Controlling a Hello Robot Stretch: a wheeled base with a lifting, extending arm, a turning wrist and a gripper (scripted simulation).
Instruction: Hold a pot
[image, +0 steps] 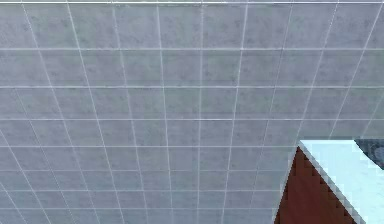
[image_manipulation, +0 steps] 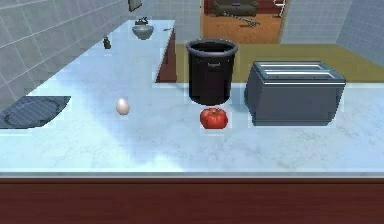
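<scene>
dark red-brown panelling fronts the table (image_manipulation: 150, 145) along the arm side view's bottom edge; its top is a smooth, pale, faintly mottled slab. the pot (image_manipulation: 212, 70) stands upright on that top, a little right of the middle and well back from the front edge: a tall black cylinder, glossy, with an open mouth. just in front of it lies a round red tomato (image_manipulation: 213, 117). right of the pot sits a boxy grey metal toaster (image_manipulation: 296, 92) with rounded corners, near it but apart. a small pale egg (image_manipulation: 122, 105) lies to the left, well apart from the pot. further left is a dark square inset (image_manipulation: 32, 110) with a round shape inside. a grey tiled wall (image: 150, 100) faces the forward view. whether the hand is wide, narrow or holding anything cannot be told.
</scene>
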